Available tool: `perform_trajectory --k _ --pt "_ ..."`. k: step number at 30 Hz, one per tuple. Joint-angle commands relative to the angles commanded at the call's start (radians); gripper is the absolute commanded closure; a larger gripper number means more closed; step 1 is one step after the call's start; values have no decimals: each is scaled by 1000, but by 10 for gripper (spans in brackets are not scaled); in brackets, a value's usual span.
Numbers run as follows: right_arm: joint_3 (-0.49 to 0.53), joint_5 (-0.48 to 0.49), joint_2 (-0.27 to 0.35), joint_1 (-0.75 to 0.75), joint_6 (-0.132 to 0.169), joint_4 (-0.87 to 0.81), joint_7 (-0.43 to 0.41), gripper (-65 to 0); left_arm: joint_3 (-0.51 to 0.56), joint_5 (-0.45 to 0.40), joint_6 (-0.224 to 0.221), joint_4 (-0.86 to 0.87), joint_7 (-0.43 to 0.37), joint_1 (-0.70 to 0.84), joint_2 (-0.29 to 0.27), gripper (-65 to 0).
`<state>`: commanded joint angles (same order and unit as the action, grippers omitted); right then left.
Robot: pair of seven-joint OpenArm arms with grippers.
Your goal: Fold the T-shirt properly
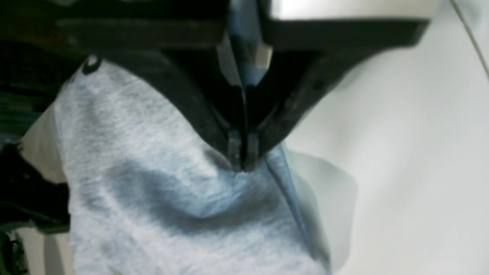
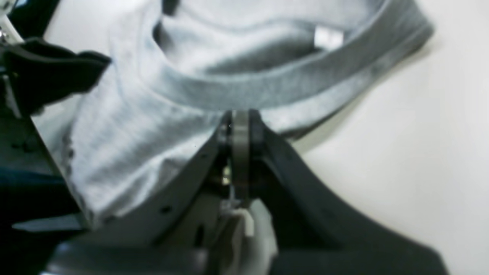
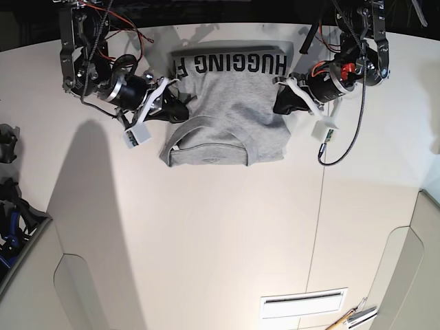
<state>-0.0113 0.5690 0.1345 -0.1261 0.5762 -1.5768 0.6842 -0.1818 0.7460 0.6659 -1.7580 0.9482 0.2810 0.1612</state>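
The grey T-shirt (image 3: 227, 103) lies on the white table at the back centre, partly folded. Black lettering shows along its far strip, and the plain side with the ribbed collar (image 3: 206, 146) faces up at the near edge. My right gripper (image 3: 180, 110) is shut on the shirt's left side; in the right wrist view it (image 2: 240, 114) pinches the cloth (image 2: 133, 126) just below the collar (image 2: 267, 84). My left gripper (image 3: 280, 103) is shut on the shirt's right edge; in the left wrist view it (image 1: 242, 168) pinches a raised fold of fabric (image 1: 153, 191).
The white table (image 3: 206, 227) has a seam (image 3: 317, 227) running front to back. A black cable (image 3: 347, 141) hangs from the arm at the right. Dark clutter (image 3: 8, 206) sits past the left edge. A vent slot (image 3: 302, 302) and a tool (image 3: 350, 318) lie at the front right.
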Motion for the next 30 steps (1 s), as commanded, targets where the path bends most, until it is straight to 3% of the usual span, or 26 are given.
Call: perform_trajectory --k 6,9,13,17,25,30 --pt "19 -5 -21 124 0 112 6 0 0 -68 -4 1 -29 -41 0 0" --pt "19 -4 -21 153 0 122 25 0 -3 -77 -31 1 -29 -51 1 0" --pt "14 -5 -18 166 0 110 65 0 -16 -64 -26 -26 -27 -52 16 0" --pt "-47 8 5 111 0 -7 93 0 -104 -37 -26 -166 -8 8 22 0" --pt "-148 160 160 -136 1 -309 159 0 -266 30 8 -372 45 267 21 0" --pt "-150 295 308 -315 13 -338 224 0 -271 24 8 -404 55 512 18 0"
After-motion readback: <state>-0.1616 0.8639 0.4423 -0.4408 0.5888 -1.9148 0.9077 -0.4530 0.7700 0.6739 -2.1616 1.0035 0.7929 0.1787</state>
